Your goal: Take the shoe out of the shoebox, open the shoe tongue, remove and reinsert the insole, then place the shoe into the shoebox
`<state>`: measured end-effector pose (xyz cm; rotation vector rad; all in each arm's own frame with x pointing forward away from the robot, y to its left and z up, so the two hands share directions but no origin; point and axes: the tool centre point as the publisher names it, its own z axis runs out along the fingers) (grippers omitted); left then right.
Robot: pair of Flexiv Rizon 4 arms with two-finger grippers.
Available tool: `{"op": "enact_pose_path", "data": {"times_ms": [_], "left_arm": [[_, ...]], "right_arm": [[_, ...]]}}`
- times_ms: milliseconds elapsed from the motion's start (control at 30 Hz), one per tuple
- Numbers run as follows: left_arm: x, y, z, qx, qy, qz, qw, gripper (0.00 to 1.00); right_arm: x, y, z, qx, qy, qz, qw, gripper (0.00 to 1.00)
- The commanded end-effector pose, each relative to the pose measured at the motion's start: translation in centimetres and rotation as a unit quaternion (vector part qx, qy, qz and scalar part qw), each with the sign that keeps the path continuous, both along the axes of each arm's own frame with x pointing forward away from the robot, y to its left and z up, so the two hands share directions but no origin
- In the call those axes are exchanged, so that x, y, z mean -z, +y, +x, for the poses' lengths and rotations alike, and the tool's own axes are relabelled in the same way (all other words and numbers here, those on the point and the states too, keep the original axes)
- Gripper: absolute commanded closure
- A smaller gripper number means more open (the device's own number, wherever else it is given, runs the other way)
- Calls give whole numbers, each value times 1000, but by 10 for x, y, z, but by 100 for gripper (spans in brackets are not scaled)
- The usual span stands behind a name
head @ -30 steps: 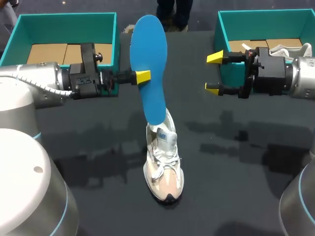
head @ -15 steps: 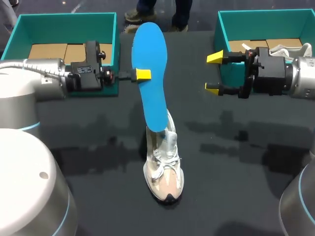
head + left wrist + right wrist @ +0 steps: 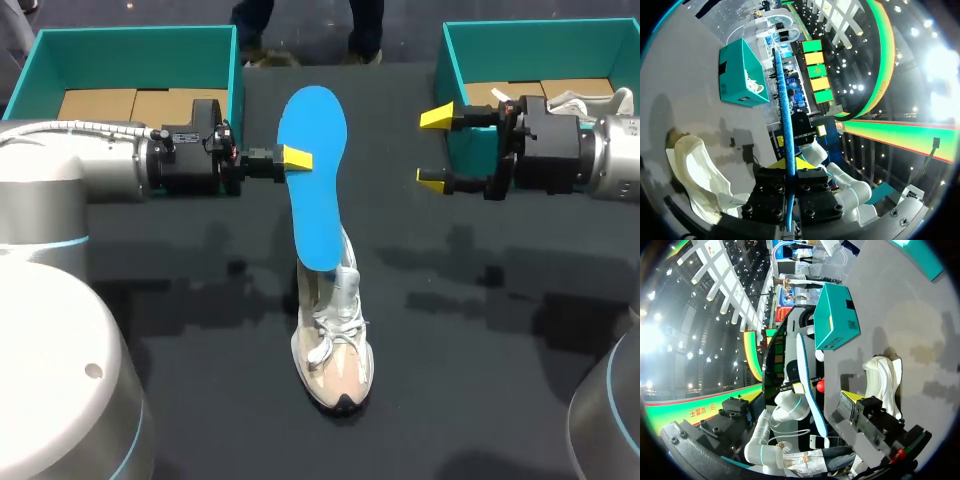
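While the left arm lies level over the far left of the black table, the left gripper pinches the left edge of the blue insole, fingers narrowed onto it. The insole stands nearly upright, its lower end at the collar of the beige sneaker, which rests near the table's middle, toe pointing near. The right arm reaches in level from the far right. The right gripper is spread wide, holding nothing, just left of the right teal shoebox.
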<state>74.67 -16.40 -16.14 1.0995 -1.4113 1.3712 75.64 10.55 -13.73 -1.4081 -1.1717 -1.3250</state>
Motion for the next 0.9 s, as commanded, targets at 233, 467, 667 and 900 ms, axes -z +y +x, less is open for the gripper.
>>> {"op": "enact_pose_path", "data": {"times_ms": [233,467,667,900], "left_arm": [[13,-5,10,-2,27,-2,1000,100],[22,-11,15,-6,65,-4,998,100],[27,-16,23,-16,94,-17,995,100],[27,-16,23,-16,94,-17,995,100]], "right_arm": [[-2,-1,-2,-2,-8,-16,1000,0],[-10,-7,-7,-15,-37,-74,996,0],[-16,-13,-10,-17,-49,-113,992,0],[-29,-15,-14,-18,-61,-202,977,0]]}}
